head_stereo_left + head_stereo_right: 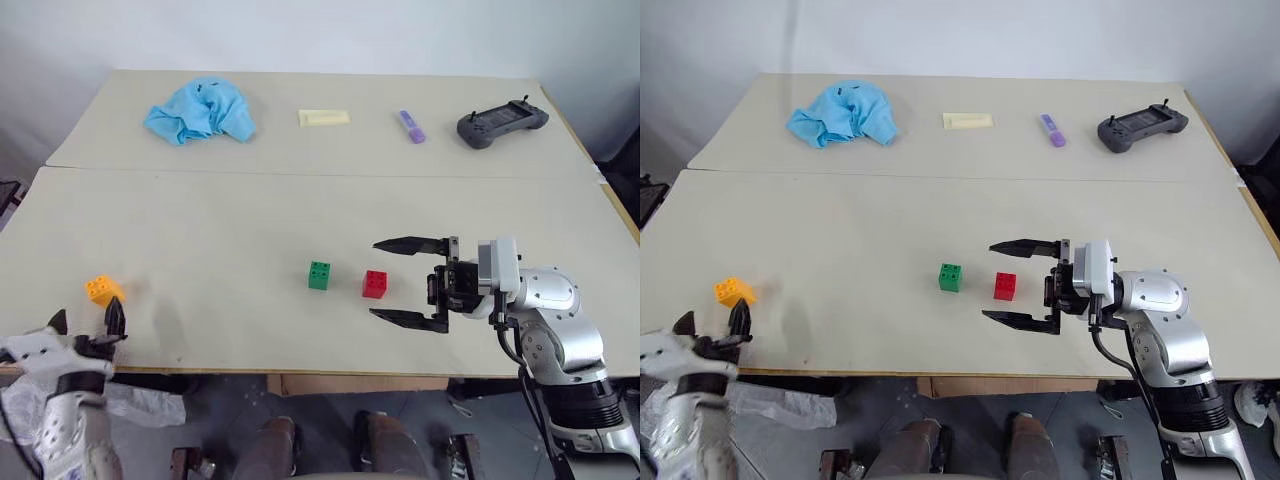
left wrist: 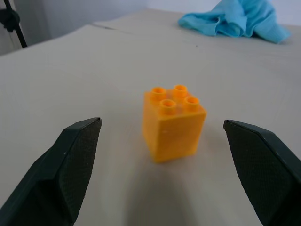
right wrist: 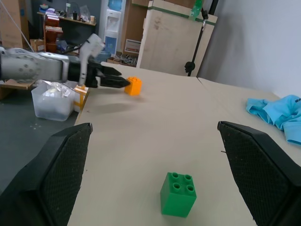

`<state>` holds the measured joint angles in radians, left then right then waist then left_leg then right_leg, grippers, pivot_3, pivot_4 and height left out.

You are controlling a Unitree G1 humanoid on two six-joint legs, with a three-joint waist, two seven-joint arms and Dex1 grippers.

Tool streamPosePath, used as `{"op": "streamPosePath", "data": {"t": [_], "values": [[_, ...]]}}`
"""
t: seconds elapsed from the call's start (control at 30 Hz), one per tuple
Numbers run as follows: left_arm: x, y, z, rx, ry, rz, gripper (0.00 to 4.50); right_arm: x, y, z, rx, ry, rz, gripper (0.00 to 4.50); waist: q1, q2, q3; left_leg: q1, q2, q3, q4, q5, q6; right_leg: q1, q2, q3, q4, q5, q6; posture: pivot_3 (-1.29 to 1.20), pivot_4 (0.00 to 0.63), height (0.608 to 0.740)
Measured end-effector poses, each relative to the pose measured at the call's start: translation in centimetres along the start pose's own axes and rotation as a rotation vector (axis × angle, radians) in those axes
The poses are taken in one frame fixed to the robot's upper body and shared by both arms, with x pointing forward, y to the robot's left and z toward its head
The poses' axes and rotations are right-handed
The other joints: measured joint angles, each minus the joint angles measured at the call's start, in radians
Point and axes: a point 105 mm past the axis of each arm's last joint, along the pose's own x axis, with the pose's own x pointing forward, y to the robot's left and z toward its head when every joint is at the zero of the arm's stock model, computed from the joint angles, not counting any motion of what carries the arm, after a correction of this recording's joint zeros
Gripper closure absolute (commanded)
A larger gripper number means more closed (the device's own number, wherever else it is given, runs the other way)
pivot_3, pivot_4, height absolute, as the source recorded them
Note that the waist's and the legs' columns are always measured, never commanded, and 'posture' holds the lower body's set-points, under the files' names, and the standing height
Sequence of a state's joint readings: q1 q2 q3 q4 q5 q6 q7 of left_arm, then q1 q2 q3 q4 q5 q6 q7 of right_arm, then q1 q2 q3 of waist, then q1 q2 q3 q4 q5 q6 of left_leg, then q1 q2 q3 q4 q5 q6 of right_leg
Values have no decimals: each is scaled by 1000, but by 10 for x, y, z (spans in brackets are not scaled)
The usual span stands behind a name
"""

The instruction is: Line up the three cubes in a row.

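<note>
Three cubes are counted — one orange cube point(image 1: 102, 290), one green cube point(image 1: 319, 275), one red cube point(image 1: 375, 284).
Two grippers are seen — left gripper point(image 1: 87, 322) and right gripper point(image 1: 396, 281) both spread apart, nothing held.

Along the top of the frame the bench point(image 1: 200, 230) carries a crumpled blue cloth point(image 1: 201, 111) at upper left, a pale yellow rectangle point(image 1: 324, 118) at centre, a purple marker point(image 1: 411, 126) beside it, and a dark controller point(image 1: 502, 123) at upper right.
</note>
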<state>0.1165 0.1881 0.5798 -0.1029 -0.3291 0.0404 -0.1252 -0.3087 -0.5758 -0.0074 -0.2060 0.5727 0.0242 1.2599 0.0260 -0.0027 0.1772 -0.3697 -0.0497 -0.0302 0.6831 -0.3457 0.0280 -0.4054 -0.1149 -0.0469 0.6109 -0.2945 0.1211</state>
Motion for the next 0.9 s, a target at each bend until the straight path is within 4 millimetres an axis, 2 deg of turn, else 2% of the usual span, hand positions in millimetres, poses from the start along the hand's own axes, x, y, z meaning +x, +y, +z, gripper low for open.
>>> {"op": "streamPosePath", "data": {"t": [0.1, 0.2, 0.4, 0.47, 0.57, 0.63, 0.7, 0.77, 0.83, 0.9], "values": [[14, 0, 0, -31, 13, 73, 112, 0, 0, -1, 4, 3, -4, 0, -3, 0, 0, 0, 0, 0, 0, 0, 0, -1, 0, 0, 1, 0, 0, 0, 150, 740], [16, -3, -1, -20, 29, 77, 651, -1, 1, -3, 9, 7, -12, 0, -5, 0, 0, 0, 0, 1, -1, 0, 0, -1, 0, 1, 2, 0, 0, 0, 150, 740], [11, -13, -4, 1, 46, 54, 2568, -2, 0, -6, 9, 25, -36, 0, -1, 0, 0, 0, 0, 1, -1, 0, 0, -1, 0, 1, 0, 0, 0, 0, 150, 740], [10, -13, -3, 9, 44, 46, 3001, -3, 1, -8, 17, 29, -46, 0, -1, 1, 0, 0, 0, 1, -1, 0, 0, -1, 0, 1, 0, 0, 0, 0, 150, 740], [12, -15, 0, 29, 41, -31, 2978, -6, 3, -12, 33, 39, -65, 0, -1, 0, 0, 0, 0, 1, 0, 0, 0, -1, 0, 1, 0, 0, 0, 0, 150, 740], [17, -24, 10, 59, 18, -160, 2978, -8, 3, -14, 30, 51, -75, 0, 0, 0, 0, 0, 0, 1, 0, 0, -1, -1, 0, 0, 0, 0, 0, 0, 150, 740], [25, -42, 34, 100, -51, -363, 2978, -13, 2, -13, 18, 65, -98, 0, 2, 0, 0, -1, 0, 0, 0, 0, -1, -1, -1, 0, 0, 0, -1, 0, 150, 740], [32, -68, 56, 151, -102, -615, 2978, -19, 0, -14, 11, 88, -116, 0, 3, 0, 0, -1, 0, -1, 0, 0, -1, -1, -1, -1, 0, 0, -1, 0, 150, 740], [34, -104, 76, 285, -125, -973, 2978, -30, -1, -16, 8, 129, -137, 0, 3, 1, 0, -1, -1, -1, 0, 1, -1, 0, -1, -2, -1, 0, -2, 0, 150, 740], [31, -132, 79, 408, -100, -1268, 2978, -41, -3, -17, -2, 165, -165, 0, -2, 3, -1, 0, -2, -1, -1, 0, 0, 1, -1, -3, 0, 0, -2, 0, 150, 740]]}}
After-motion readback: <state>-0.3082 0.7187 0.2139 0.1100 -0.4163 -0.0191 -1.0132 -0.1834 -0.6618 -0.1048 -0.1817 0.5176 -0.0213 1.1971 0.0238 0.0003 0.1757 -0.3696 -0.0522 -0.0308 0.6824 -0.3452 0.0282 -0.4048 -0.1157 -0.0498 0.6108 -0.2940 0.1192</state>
